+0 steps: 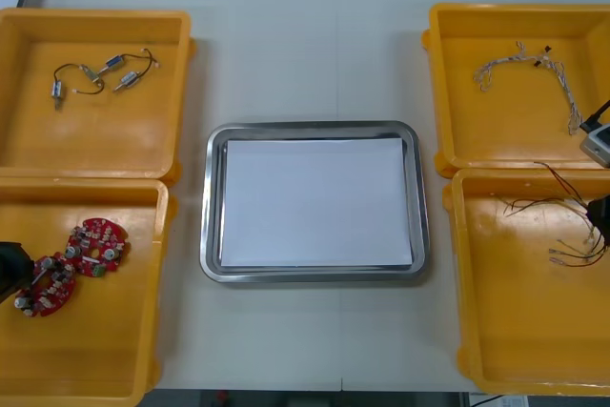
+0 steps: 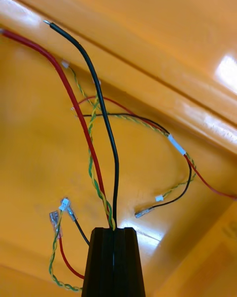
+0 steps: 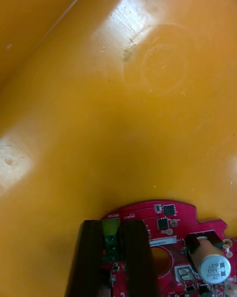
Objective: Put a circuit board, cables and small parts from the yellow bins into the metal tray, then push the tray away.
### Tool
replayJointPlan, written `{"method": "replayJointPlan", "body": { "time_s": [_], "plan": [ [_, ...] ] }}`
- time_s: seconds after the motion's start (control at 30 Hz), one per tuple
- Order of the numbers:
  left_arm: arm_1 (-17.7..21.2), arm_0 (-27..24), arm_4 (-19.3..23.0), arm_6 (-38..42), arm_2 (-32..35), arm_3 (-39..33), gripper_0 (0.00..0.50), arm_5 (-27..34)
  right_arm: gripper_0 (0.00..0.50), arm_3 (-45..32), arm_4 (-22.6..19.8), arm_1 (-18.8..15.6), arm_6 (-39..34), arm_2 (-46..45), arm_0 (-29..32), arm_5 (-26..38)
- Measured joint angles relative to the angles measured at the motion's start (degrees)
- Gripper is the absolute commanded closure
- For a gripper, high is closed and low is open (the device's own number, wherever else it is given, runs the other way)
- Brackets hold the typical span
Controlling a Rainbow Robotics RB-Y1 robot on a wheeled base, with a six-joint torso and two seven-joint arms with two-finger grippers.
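Pale desk (image 1: 305, 54) fills the front view, with the metal tray (image 1: 212, 207) at its centre, shiny at the rim and white inside, holding nothing. Four yellow bins flank it. The far left bin (image 1: 29, 150) at 10 o'clock holds small metal parts (image 1: 112, 64) joined by thin dark leads. The near left bin (image 1: 114, 350) at 8 o'clock holds two round red boards lying just beside each other: the inner board (image 1: 95, 247) and the outer board (image 1: 46, 285). The far right bin (image 1: 496, 140) at 2 o'clock holds twisted blue and white cables (image 1: 534, 66). The near right bin (image 1: 515, 331) at 4 o'clock holds the loose cables (image 1: 562, 207), spread along its 3 o'clock side. Open desk lies between each bin and the tray, though the raised bin walls stand between their contents and the tray.

The left hand (image 3: 112, 228) reaches in from 9 o'clock, low over the near left bin. Its fingers (image 3: 91, 257) stand a little apart, closed on the edge of the outer board, with a green part of the board pinched between them.

The right hand (image 2: 113, 233) comes in from 3 o'clock over the near right bin, fingers pressed together at the middle. A black cable (image 2: 101, 109) and a twisted yellow and green cable (image 2: 94, 168) run into the seam between the fingertips and are pinched there. A red cable (image 2: 69, 94) runs down to the same spot, but I cannot tell whether it is caught. The other strands lie on the bin floor.
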Motion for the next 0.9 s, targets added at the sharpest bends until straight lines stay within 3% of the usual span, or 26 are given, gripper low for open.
{"method": "replayJointPlan", "body": {
  "time_s": [0.27, 0.47, 0.9],
  "plan": [
    [0.00, -0.02, -0.08, 0.00, -0.06, 0.02, 0.500, 0.00, 0.500, -0.96, -8.49, -0.25, 0.00, -0.19, -0.39, 0.04],
    [0.00, -0.09, -0.14, 0.00, -0.01, -0.02, 0.500, 0.16, 0.500, -5.12, -12.47, -2.43, 0.00, -0.19, -0.41, 0.14],
    [1.28, -0.44, 1.47, 0.00, 4.58, -9.65, 0.500, 12.97, 0.500, -10.24, -13.55, -7.50, 0.00, 0.38, -0.45, 0.21]
  ]
}}
